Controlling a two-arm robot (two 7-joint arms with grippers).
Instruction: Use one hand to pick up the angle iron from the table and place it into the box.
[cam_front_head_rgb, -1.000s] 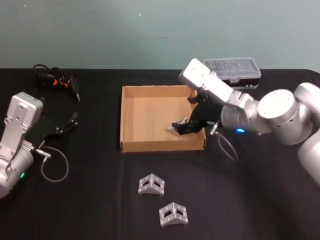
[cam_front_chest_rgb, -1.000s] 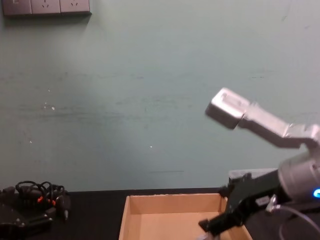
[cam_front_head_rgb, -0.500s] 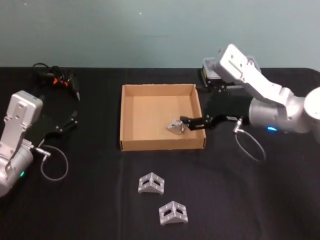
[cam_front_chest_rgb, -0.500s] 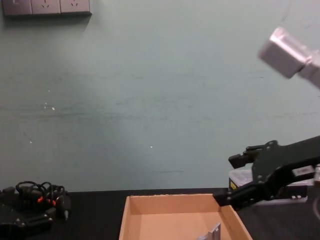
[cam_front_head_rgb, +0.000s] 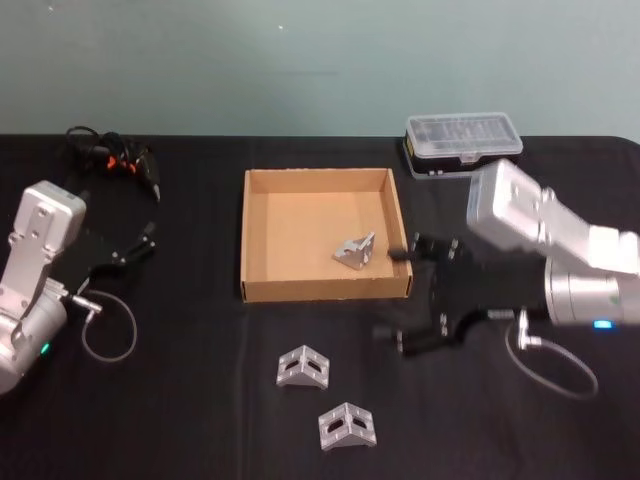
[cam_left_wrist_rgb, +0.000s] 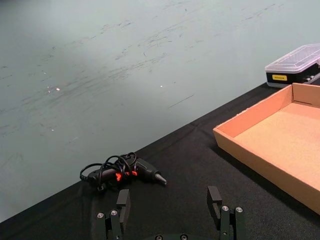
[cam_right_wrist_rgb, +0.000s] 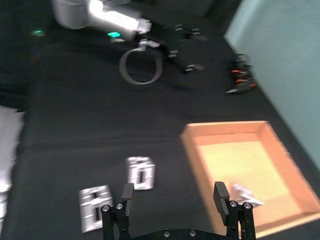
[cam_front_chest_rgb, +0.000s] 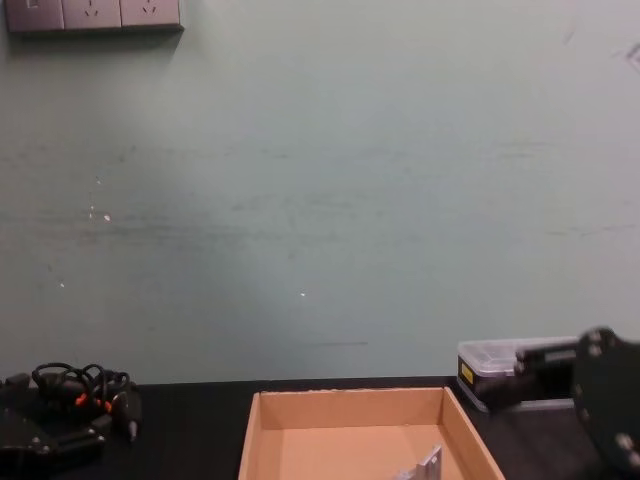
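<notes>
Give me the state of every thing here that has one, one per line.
box: open-topped, no lid.
boxed angle iron: lying free, not gripped.
farther loose angle iron: on the table, untouched.
nearer loose angle iron: on the table, untouched.
plastic case: lid shut.
right gripper: jaws open, empty, beside the box.
left gripper: jaws open, empty, parked left.

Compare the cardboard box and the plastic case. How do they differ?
The box is brown cardboard with no lid; the case has a shut clear lid on a black base. The box is clearly larger than the case. The box holds one angle iron by its right wall; the case's contents cannot be made out. Both are rectangular and sit flat on the black table.
</notes>
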